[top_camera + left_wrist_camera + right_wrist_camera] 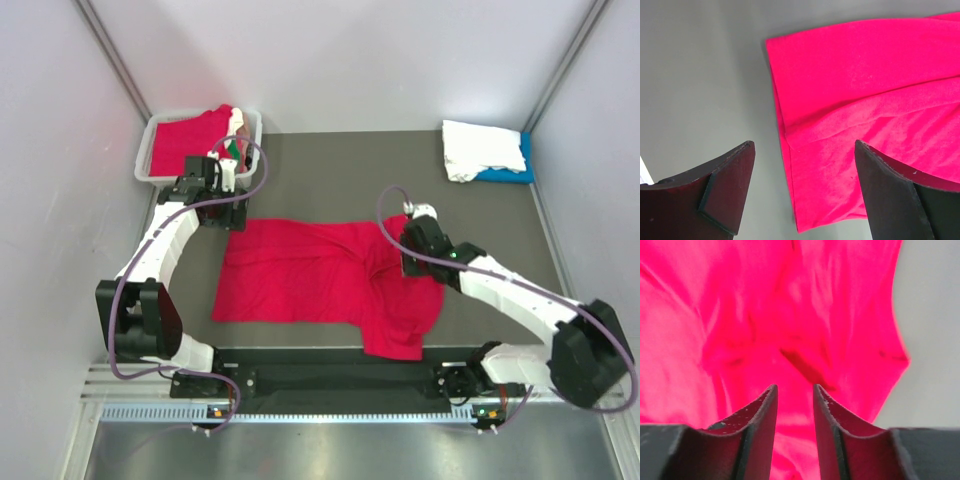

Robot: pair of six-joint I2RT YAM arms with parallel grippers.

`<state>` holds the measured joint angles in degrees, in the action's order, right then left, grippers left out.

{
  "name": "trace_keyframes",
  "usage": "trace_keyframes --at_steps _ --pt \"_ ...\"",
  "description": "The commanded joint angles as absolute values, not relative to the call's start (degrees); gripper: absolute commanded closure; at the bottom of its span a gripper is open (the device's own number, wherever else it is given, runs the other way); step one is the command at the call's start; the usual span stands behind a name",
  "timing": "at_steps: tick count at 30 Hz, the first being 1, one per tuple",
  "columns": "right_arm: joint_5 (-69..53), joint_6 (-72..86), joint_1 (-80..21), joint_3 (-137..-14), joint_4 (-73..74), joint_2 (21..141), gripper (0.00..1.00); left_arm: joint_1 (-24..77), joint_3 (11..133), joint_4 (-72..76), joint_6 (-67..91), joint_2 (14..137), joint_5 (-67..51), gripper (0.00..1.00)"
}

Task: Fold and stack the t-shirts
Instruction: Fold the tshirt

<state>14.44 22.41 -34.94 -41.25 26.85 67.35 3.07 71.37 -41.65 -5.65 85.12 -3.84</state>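
Top external has a red t-shirt [300, 270] spread on the dark bench [330, 165]. It is flat on its left half and rumpled and bunched on its right, with one part trailing toward the near edge. Over at its far left corner the left fingers [722, 192] hover spread wide. The wrist view shows bare bench under one of them and red cloth under the other, the shirt's doubled-over edge just ahead, and nothing between them. The right fingers [762, 415] are over the creased right part, drawn close with a slim gap, and I can't tell whether they nip any cloth. Far left, a plastic tub [142, 155] holds more red cloth [185, 140]. Far right, a white t-shirt [483, 150] sits on a blue one [510, 176].
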Motion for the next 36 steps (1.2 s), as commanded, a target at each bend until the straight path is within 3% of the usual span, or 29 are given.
trace_keyframes --at_steps 1,7,13,36 --pt "18.54 18.55 -34.28 -51.67 22.33 73.55 0.65 3.25 72.34 -41.57 -5.10 84.20 -4.14 0.15" --pt "17.67 16.96 -32.78 -58.09 18.37 82.87 0.65 3.25 71.46 -41.48 -5.89 83.23 -2.99 0.15" --pt "16.26 17.67 -31.73 -54.59 14.59 86.66 0.66 3.25 71.46 -41.75 -6.50 82.35 -2.46 0.15" --pt "11.69 21.79 -31.20 -40.70 13.27 78.23 0.70 3.16 73.56 -42.54 -6.33 83.14 -2.37 0.15"
